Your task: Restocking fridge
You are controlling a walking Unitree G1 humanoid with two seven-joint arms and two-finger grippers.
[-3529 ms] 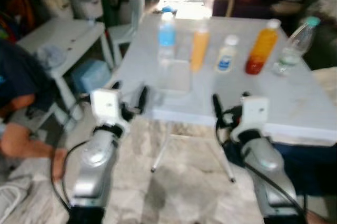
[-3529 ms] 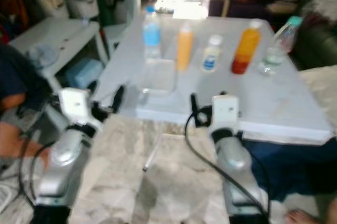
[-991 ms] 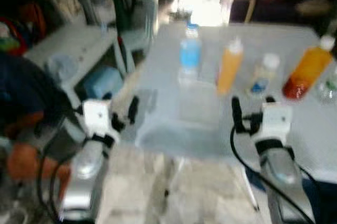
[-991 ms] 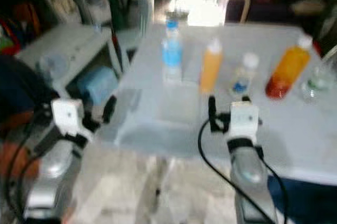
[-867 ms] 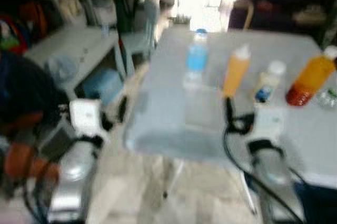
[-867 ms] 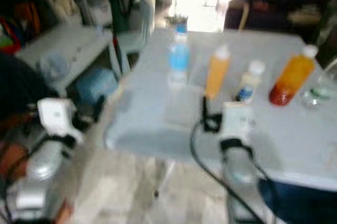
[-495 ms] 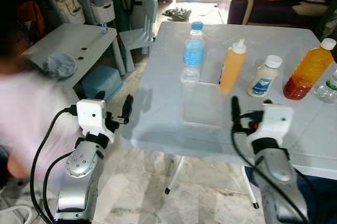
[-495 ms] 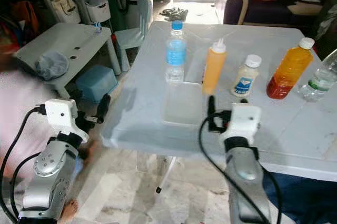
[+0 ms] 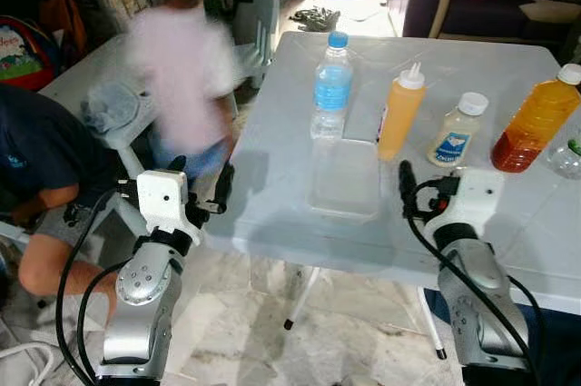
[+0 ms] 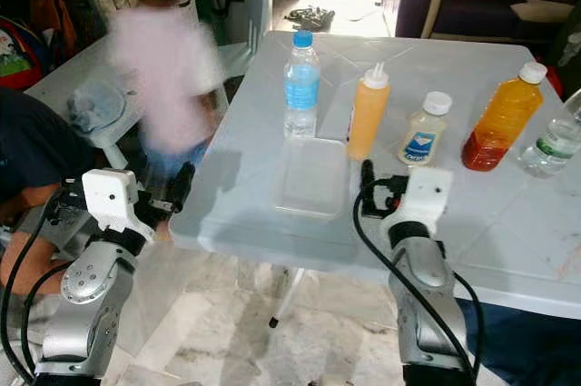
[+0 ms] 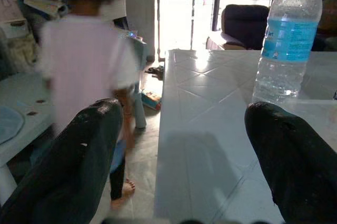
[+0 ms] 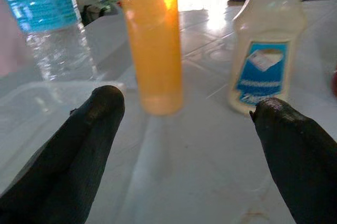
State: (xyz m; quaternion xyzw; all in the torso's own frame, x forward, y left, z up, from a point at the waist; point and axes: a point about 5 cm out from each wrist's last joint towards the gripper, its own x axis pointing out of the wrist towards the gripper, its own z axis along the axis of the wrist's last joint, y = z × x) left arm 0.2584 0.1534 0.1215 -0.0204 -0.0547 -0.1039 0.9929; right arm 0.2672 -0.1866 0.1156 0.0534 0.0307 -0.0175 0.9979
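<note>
While both arms are held low in front of the robot, nothing has been picked up yet. The left pincer (image 9: pixel 221 188) has its fingers spread and empty, off the near left edge of the counter (image 9: pixel 272 177). The right pincer (image 9: pixel 406 188), likewise parted and holding nothing, sits above the near edge, aimed in its wrist view between the orange squeeze bottle (image 9: pixel 399 114) and the mayonnaise jar (image 9: pixel 456 131). Just left of it lies a clear plastic tray (image 9: pixel 345 179). Behind that stands the water bottle (image 9: pixel 330 88), with the juice bottle (image 9: pixel 536 121) at far right beside part of another clear bottle (image 9: pixel 570 155). The nearest risk is the tray: a forward reach by the right arm could shove it into the water bottle or squeeze bottle and tip them, since both are tall and narrow. The graver hazard is a person in a pink top (image 9: pixel 182 64), blurred with motion, just left of the counter and close to the left arm; a swing outward there could strike them. A second person (image 9: pixel 36 168) sits low at the near left. Half a second ago the pink figure was a smear at the near left; now it stands further back beside the counter's left edge, and the view has shifted slightly while the bottles keep their arrangement.
</note>
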